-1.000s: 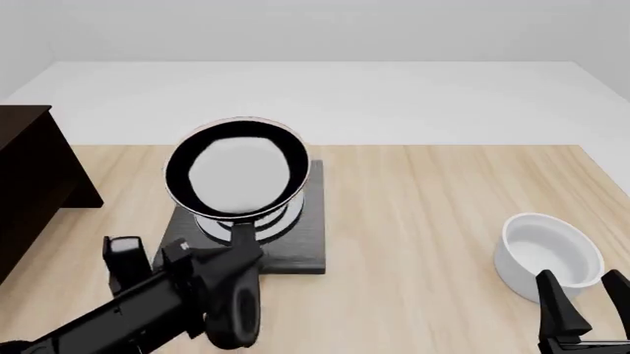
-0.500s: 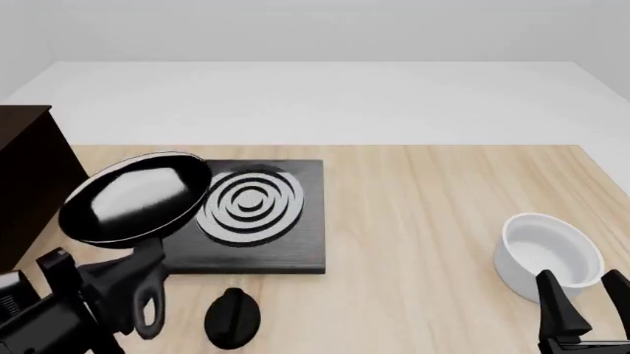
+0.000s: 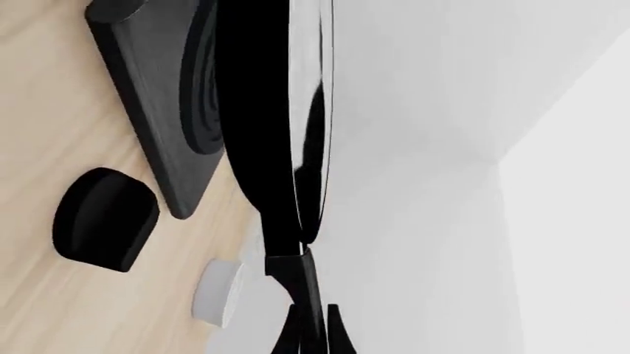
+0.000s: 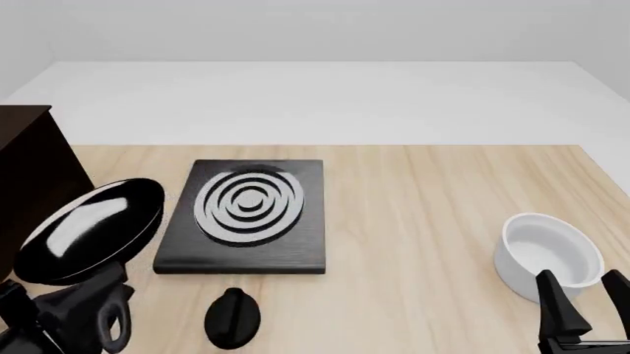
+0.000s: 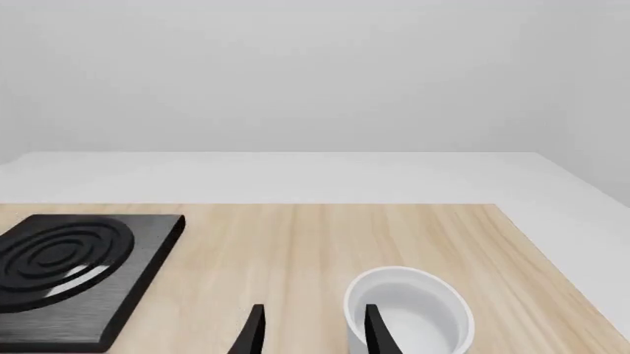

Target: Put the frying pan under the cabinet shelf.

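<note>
While the left hand (image 4: pixel 108 284) pinches the short handle of the frying pan (image 4: pixel 88 230), the pan stands lifted off the surface (image 4: pixel 423 199) and tilted, its glossy face turned up and forward just ahead of that hand. In the left wrist view the pan shows edge-on between the closed fingers (image 3: pixel 313 332). Just to the hand's left stands the cabinet shelf (image 4: pixel 29 184), dark and tall, with the pan near its side. To the hand's right lies the black square slab (image 4: pixel 246 221) with silver rings, and a black round knob (image 4: pixel 232 317) lies nearer. Far off, the right hand (image 4: pixel 583 306) is spread, its fingers just in front of the white bowl (image 4: pixel 547 254).
</note>
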